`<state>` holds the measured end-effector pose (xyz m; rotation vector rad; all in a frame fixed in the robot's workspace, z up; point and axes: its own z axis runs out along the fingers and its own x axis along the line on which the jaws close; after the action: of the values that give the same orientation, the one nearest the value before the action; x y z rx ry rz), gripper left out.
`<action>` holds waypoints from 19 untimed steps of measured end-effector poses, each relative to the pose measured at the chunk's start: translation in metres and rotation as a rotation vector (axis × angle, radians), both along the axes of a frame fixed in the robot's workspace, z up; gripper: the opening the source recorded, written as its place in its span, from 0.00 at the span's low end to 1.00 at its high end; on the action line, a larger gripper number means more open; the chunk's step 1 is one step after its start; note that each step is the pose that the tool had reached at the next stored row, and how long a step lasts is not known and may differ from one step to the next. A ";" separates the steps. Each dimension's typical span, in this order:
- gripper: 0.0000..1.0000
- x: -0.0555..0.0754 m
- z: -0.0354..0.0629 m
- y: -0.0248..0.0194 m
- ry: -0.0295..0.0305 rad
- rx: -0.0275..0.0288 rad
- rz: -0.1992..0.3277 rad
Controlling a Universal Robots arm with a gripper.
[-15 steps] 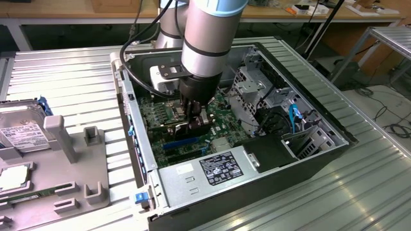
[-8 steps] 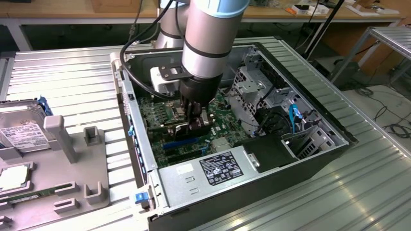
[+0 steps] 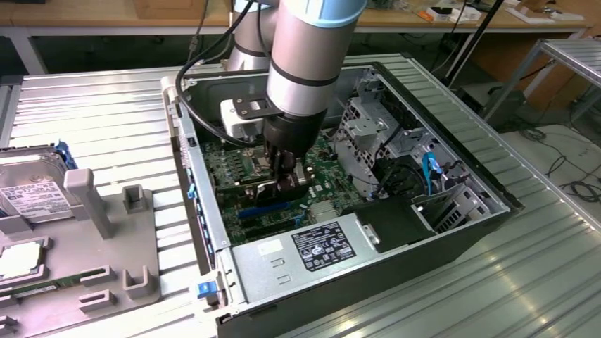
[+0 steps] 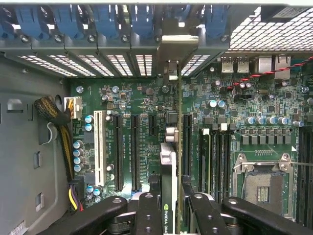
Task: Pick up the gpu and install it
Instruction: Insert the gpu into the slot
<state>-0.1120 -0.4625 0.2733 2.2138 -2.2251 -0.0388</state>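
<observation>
I am releasing the gpu [image 4: 168, 196] edge-on, gripper [image 4: 171, 205] opening at its top — bracket [image 4: 176, 46] toward the rear slots — leaving it over the motherboard [image 4: 146, 103] inside the open case [image 3: 469, 211].

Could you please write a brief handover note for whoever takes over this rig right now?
End effector: opening around the gpu, edge-on inside the open computer case.
Gpu: directly above the motherboard, its silver bracket up at the rear slot openings, next to the long black expansion slots.
Done: card picked up and brought into the case.
Left: whether it is seated cannot be told; it is just being released.
Hard drive lies on the tray outside the case.
</observation>
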 end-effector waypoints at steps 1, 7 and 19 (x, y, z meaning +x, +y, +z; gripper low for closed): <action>0.27 0.000 0.0000 0.0000 0.0000 0.0000 0.000; 0.27 0.003 -0.0009 0.0000 -0.0001 -0.0003 -0.010; 0.27 0.004 -0.0059 0.0001 -0.0001 0.0016 -0.010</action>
<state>-0.1076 -0.4624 0.2674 2.2032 -2.2374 -0.0406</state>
